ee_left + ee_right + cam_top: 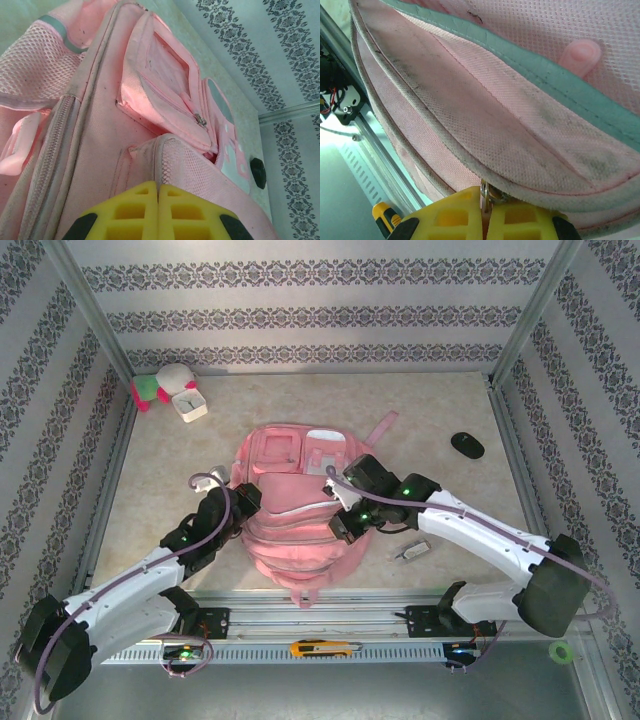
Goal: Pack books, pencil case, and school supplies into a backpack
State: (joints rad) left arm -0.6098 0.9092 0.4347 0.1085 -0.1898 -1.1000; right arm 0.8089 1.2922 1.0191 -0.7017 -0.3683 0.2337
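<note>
Starting at the right gripper (486, 189): its jaws are closed, apparently on a small metal zip pull (490, 194), though the frame edge cuts off the pinch. The left gripper (158, 186) is fully closed against the mesh pocket (200, 165) seam; you cannot tell whether cloth is caught. The backpack (285, 545) lies flat mid-table between both arms. Expect soft, light, limp fabric that sags and follows any tug, so take hold at seams or pulls. Its interior is hidden from you.
</note>
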